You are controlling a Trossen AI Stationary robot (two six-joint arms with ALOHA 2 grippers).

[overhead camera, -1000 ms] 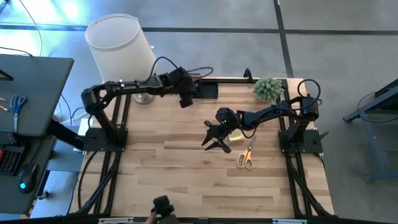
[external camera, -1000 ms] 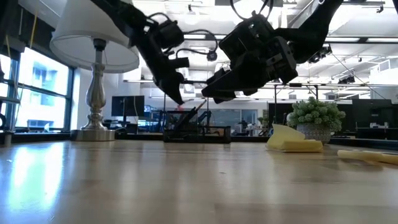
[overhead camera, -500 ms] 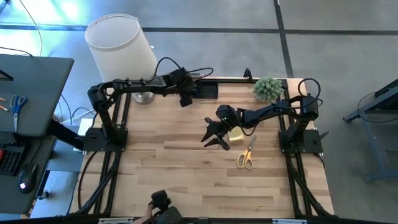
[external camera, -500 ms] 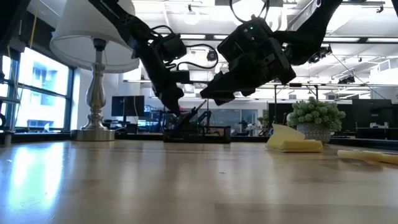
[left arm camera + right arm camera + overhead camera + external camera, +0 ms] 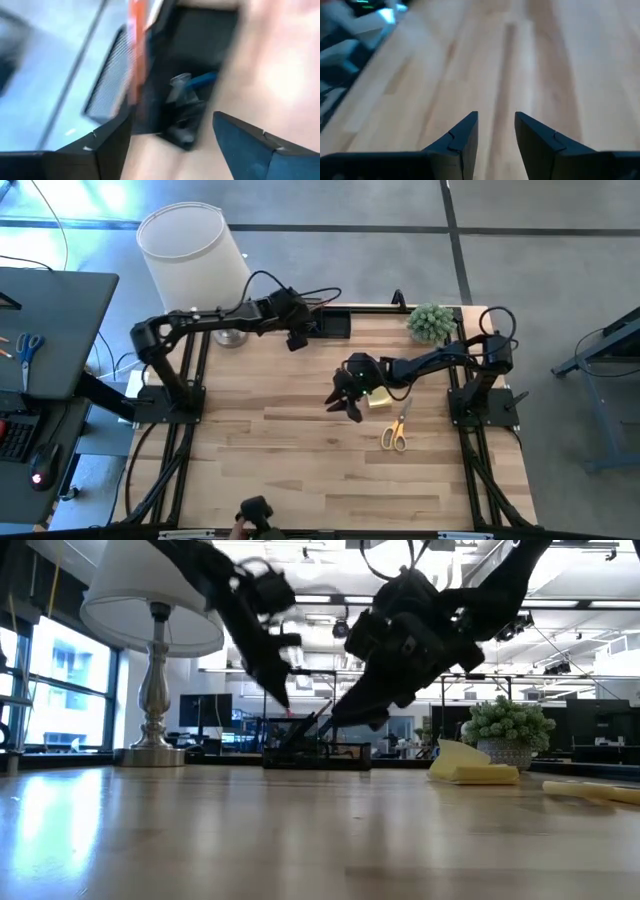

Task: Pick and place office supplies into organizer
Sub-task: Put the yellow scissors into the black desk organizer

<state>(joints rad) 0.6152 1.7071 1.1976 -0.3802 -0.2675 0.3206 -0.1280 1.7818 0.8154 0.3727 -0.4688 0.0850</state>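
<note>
Two arms work over the wooden counter (image 5: 300,450), and we see both tools off its surface. The left tool (image 5: 296,341) hangs at the far edge just beside the black organizer (image 5: 333,325); in its wrist view the fingers (image 5: 107,145) stand spread with nothing between them, and the organizer's compartment holds a small blue piece (image 5: 202,79) and some dark or metal bits too blurred to name, with an orange streak along one wall. The right tool (image 5: 343,396) hovers near the counter's middle, its fingers (image 5: 462,132) parted a little and holding nothing, bare wood beneath them.

Just beside the right tool, toward the right edge, lies the yellow sticky-note pad (image 5: 379,398), its top sheet lifted in the low view. The orange-handled scissors (image 5: 396,430) lie near the pad, closer to the near edge, apart from it. Both rest well apart from the organizer, with the right arm's forearm reaching across above the pad.

A small green plant (image 5: 432,322) stands in the far right corner. The white-shaded lamp (image 5: 193,255) stands at the far left corner, beside the left arm. Off the counter, a grey side desk (image 5: 50,330) carries blue-handled scissors (image 5: 28,348).
</note>
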